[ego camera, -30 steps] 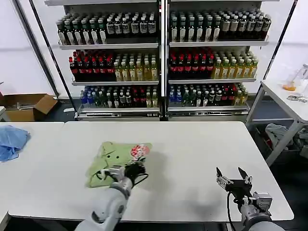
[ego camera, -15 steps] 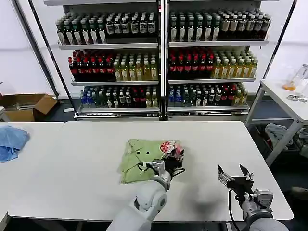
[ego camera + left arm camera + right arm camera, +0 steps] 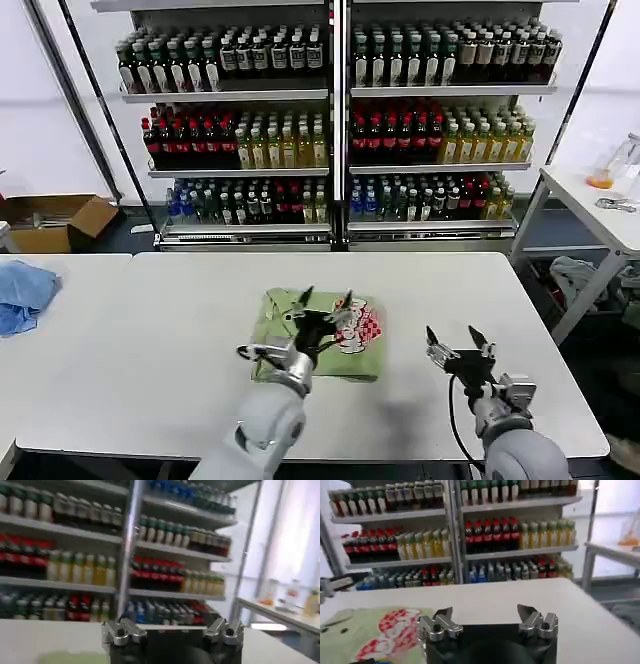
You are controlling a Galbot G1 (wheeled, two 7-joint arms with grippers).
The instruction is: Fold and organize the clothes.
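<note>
Your right gripper (image 3: 458, 345) hangs over the worktop (image 3: 150, 350) near its front right part, fingers spread wide and holding nothing; your right wrist view shows the same gripper (image 3: 487, 615) gaping above bare white surface, with the shirt (image 3: 370, 630) off to one side. Your left gripper (image 3: 325, 300) sits just beside it toward the middle, poised over the shirt (image 3: 315, 345) with its fingers splayed apart and gripping nothing; the tips are clear of the fabric. In the left wrist view that gripper (image 3: 172, 630) points out at the shelves, jaws parted, a sliver of green cloth low in the picture. The light green shirt lies folded into a compact rectangle in the middle of the worktop, its red-and-white print (image 3: 362, 325) facing up on the side toward the right gripper. A light blue cloth (image 3: 25, 295) lies bunched on a neighbouring table, well apart to the left. Beyond the back edge stand shelves (image 3: 335, 130) packed with rows of bottles, and a cardboard box (image 3: 55, 220) rests on the floor at far left.
</note>
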